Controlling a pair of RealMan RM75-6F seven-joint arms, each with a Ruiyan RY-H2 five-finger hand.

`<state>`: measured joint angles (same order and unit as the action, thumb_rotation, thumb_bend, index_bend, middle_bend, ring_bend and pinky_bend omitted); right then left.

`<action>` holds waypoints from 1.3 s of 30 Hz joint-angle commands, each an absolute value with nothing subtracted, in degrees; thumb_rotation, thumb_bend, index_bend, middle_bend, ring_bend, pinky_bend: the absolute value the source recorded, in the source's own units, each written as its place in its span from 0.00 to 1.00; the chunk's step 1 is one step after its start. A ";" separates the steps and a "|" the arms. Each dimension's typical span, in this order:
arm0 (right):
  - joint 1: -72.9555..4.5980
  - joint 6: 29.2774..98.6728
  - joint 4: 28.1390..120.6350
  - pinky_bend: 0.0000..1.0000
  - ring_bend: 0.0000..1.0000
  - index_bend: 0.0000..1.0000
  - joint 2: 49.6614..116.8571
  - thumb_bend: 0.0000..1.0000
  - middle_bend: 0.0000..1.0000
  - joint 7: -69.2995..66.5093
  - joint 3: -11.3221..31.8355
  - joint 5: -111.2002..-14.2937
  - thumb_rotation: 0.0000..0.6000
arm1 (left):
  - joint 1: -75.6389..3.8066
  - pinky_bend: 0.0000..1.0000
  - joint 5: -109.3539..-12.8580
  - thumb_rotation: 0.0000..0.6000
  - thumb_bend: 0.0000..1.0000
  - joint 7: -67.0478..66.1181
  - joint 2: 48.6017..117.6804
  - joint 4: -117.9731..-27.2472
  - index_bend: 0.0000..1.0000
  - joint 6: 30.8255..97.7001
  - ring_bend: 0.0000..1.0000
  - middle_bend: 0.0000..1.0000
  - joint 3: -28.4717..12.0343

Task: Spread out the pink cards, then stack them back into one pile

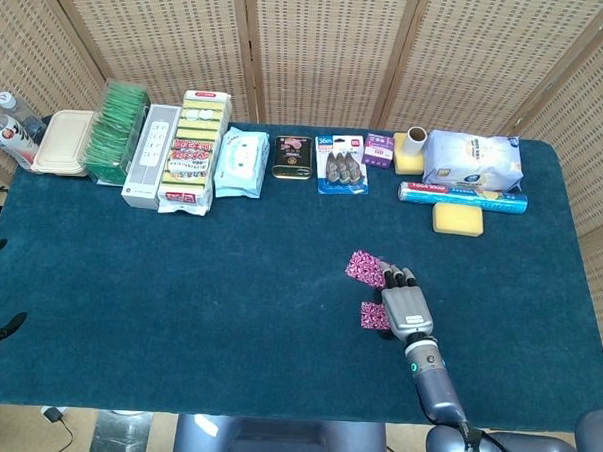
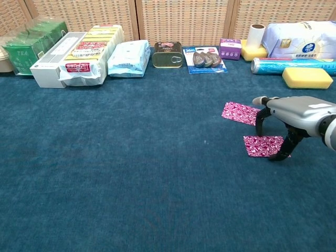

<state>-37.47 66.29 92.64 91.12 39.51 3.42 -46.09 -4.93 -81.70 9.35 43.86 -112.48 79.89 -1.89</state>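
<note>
While visible overhead, fingertips [image 2: 259,123] on pink cards [image 2: 262,145].

Our right hand [image 1: 406,309] had a grey metal back, black fingers [image 2: 258,125] and a small green light at its wrist.

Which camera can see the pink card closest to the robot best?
The chest view: the near pink card lies almost fully visible beside the right hand. In the head view the right hand covers part of that card.
</note>
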 commanded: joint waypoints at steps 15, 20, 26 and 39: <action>-36.99 65.06 93.76 0.03 0.00 0.39 90.35 0.24 0.00 40.00 4.12 -44.83 1.00 | -4.79 0.06 -81.83 1.00 0.24 9.42 43.87 -112.45 0.00 80.13 0.00 0.00 -1.83; -36.96 64.98 93.56 0.03 0.00 0.36 90.50 0.24 0.00 40.08 4.24 -44.85 1.00 | -4.84 0.06 -81.90 1.00 0.24 9.21 43.95 -112.49 0.00 80.06 0.00 0.00 -1.80; -36.94 65.07 93.42 0.04 0.00 0.34 90.65 0.24 0.00 40.16 4.44 -45.07 1.00 | -4.79 0.06 -81.78 1.00 0.24 9.18 43.97 -112.53 0.00 80.16 0.00 0.00 -1.84; -37.07 65.28 91.80 0.04 0.00 0.40 91.71 0.25 0.00 40.89 4.88 -44.63 1.00 | -4.82 0.06 -81.83 1.00 0.24 9.17 43.97 -112.53 0.00 80.11 0.00 0.00 -1.82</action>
